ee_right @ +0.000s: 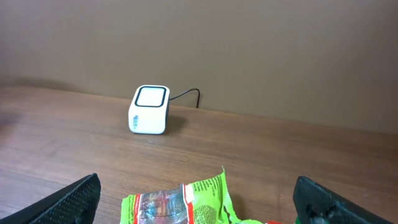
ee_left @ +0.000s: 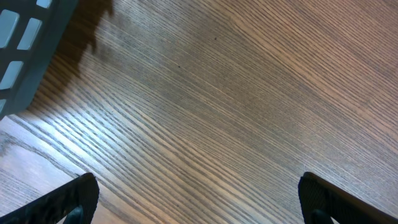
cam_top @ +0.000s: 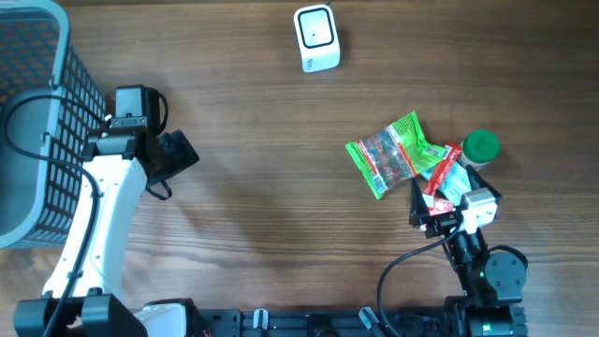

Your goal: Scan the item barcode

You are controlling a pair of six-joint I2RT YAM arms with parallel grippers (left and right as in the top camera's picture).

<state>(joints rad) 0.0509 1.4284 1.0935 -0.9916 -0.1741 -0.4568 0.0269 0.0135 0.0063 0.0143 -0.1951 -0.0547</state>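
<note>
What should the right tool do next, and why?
Probably lower the right tool onto the green packet and close on it. Its jaws stand open with nothing held, the packet lies just ahead between them, and the scanner waits farther back, facing up.

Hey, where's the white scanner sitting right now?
Overhead, the scanner stands alone at the far edge of the table, near the middle, well beyond the green snack packet on the right side.

A grey-blue basket [cam_top: 75,94] (lattice walls, partly cut off by the frame) stands at the left edge of the wood-grain table [cam_top: 271,140].
</note>
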